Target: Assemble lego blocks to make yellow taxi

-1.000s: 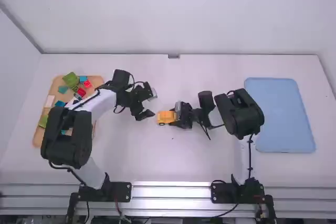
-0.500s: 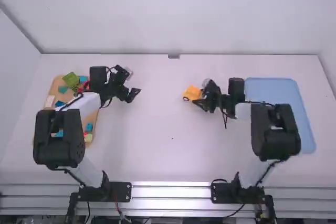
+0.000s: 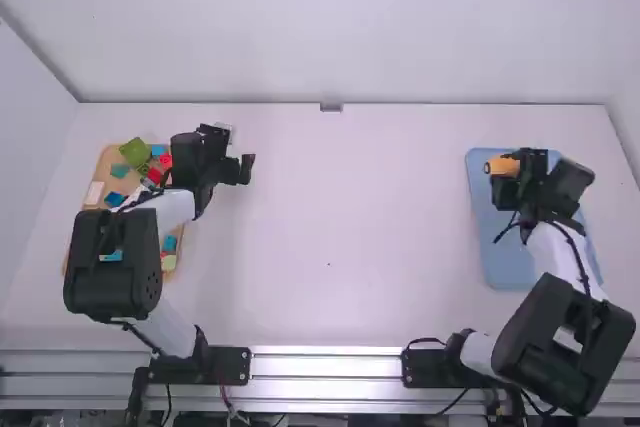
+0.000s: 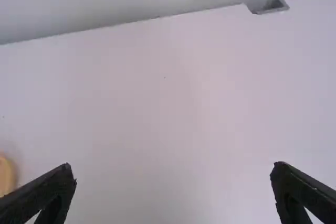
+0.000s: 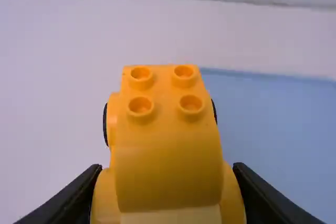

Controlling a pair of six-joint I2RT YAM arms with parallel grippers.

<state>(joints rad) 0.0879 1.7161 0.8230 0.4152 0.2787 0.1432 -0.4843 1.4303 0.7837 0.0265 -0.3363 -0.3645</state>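
Observation:
In the high view my right gripper (image 3: 508, 179) is over the far left part of the blue tray (image 3: 505, 257), holding the yellow taxi (image 3: 502, 165). The right wrist view has the taxi (image 5: 167, 156) large in the middle, four studs on top and dark wheels at its sides, with my right gripper (image 5: 167, 174) shut on it from both sides. My left gripper (image 3: 232, 152) is above the table, just right of the parts tray; in the left wrist view my left gripper (image 4: 173, 174) is open with nothing between its fingers.
A wooden tray (image 3: 86, 209) with several loose blocks lies at the far left, partly under the left arm. The table (image 3: 340, 217) ends at the back wall, where a small grey fitting (image 3: 331, 107) sits.
My right gripper has carried the taxi from the table's middle rightward to the blue tray. My left gripper has drawn back to the left and a little away from the camera.

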